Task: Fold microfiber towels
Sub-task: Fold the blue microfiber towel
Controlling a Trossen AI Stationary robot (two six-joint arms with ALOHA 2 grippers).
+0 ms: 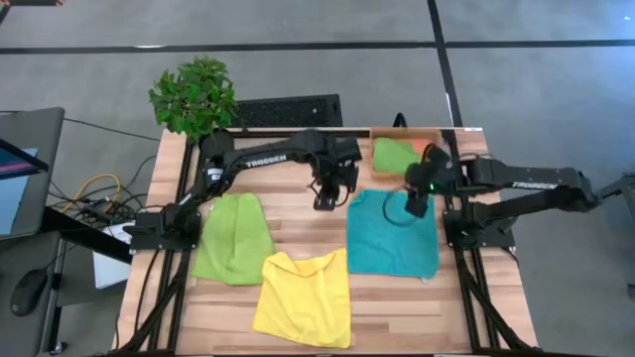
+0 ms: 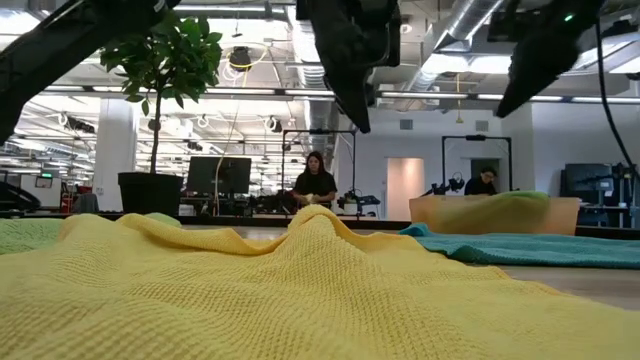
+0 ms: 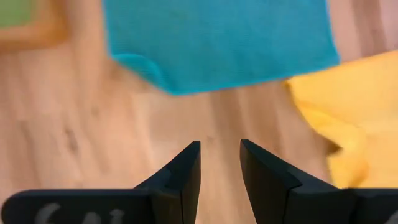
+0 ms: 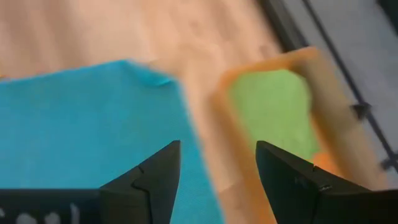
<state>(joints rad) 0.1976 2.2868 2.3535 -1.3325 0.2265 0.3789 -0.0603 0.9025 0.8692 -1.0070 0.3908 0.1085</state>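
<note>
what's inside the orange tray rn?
One green towel lies bunched in the orange tray, filling most of it; a strip of orange cloth shows beside it in the right wrist view. Anything under that towel is covered. The right gripper partly overlaps the tray's corner from above.

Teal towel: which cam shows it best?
High view: the whole teal towel lies flat beside the yellow towel, below the open right gripper. Low view gives only a thin edge-on strip. Both wrist views show blurred parts.

We hold our left gripper (image 1: 326,201) mid-table, arm bent, fingers slightly parted and empty. Our right gripper (image 1: 418,206) hangs nearby, jaws wide, gripping nothing.
</note>
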